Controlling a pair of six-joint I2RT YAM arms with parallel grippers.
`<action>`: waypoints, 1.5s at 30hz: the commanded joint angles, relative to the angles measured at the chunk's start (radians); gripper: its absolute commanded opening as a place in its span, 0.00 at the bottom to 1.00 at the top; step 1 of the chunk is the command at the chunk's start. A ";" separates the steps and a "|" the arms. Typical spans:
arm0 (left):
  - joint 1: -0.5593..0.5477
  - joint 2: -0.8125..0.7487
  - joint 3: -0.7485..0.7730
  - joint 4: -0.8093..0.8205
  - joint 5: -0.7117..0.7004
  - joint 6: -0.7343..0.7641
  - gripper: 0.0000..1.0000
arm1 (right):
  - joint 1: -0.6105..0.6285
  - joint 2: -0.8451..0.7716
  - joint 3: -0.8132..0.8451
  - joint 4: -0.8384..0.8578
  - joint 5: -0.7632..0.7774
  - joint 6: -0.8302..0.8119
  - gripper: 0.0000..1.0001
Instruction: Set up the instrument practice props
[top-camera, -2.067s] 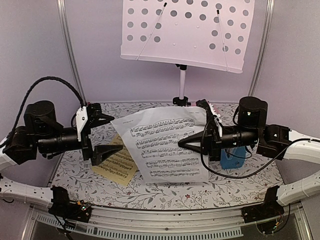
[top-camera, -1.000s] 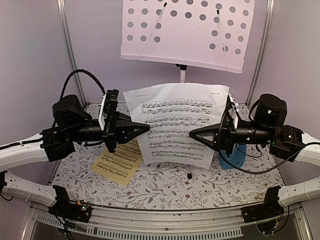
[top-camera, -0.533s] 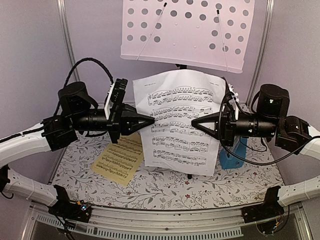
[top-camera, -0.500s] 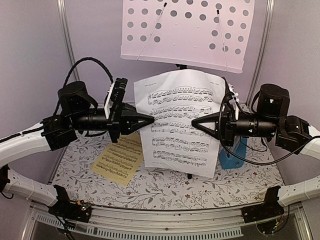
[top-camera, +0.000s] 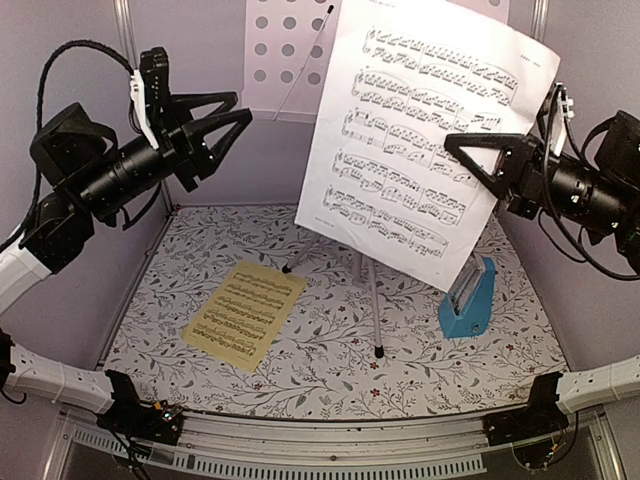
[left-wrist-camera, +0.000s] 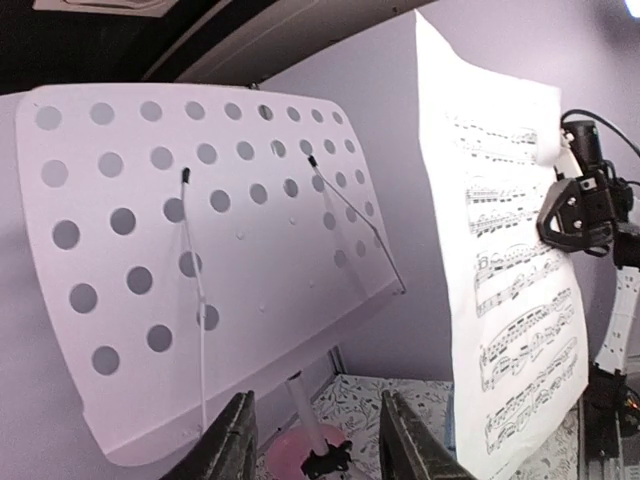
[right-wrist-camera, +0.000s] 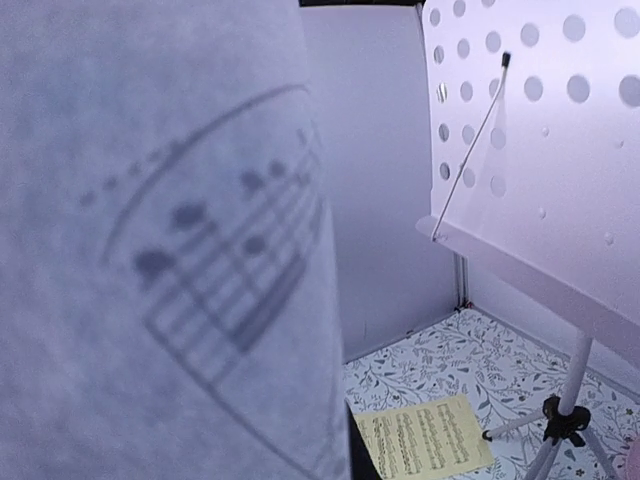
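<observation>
Top external view: the right gripper (top-camera: 462, 150) is pinching the right edge of the white sheet (top-camera: 410, 120), jaws closed flat on the paper. It is holding the sheet up in the air toward 1 o'clock, in front of the music stand (top-camera: 264, 92). The left gripper (top-camera: 242, 105) is hovering at 10 o'clock, jaws partly spread, gripping nothing. The yellow sheet (top-camera: 245, 313) is lying on the surface (top-camera: 320, 375) at 8 o'clock, and the blue metronome (top-camera: 468, 300) is standing at 4 o'clock.

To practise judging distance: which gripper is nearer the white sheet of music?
Right. The right gripper is shut on the white sheet at its right edge, holding it up before the music stand. The left gripper hangs open off to the sheet's left, apart from it.
</observation>
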 joint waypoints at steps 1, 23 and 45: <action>0.001 0.106 0.148 0.015 -0.206 0.120 0.45 | 0.001 -0.006 0.101 -0.025 0.150 0.012 0.00; 0.055 0.609 0.796 -0.209 -0.311 0.252 0.38 | -0.086 0.234 0.469 -0.057 0.306 -0.099 0.00; 0.056 0.637 0.770 -0.068 -0.368 0.245 0.00 | -0.232 0.419 0.645 -0.055 0.217 -0.124 0.00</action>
